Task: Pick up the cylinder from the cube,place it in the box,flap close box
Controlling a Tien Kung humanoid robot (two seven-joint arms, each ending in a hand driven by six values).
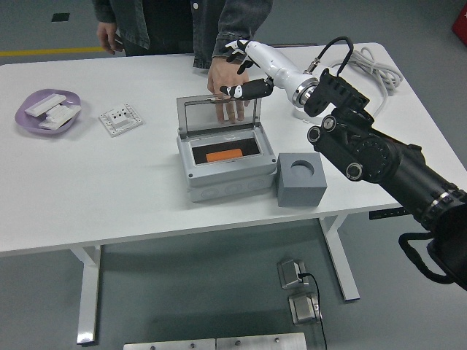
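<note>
The grey box (226, 175) stands open mid-table, its clear lid (219, 114) upright at the back. An orange cylinder (225, 155) lies inside it. Just right of the box sits the grey cube (300, 182), its round socket bare. My right hand (244, 69) hovers above and behind the lid's right corner, fingers spread and holding nothing. A person's hand (228, 93) rests behind the lid, against its top edge. My left arm is out of sight.
A purple dish (29, 117) with white parts sits far left, with a white switch plate (120, 119) beside it. A white power strip (323, 80) and its cable lie at the back right. The person stands at the far edge.
</note>
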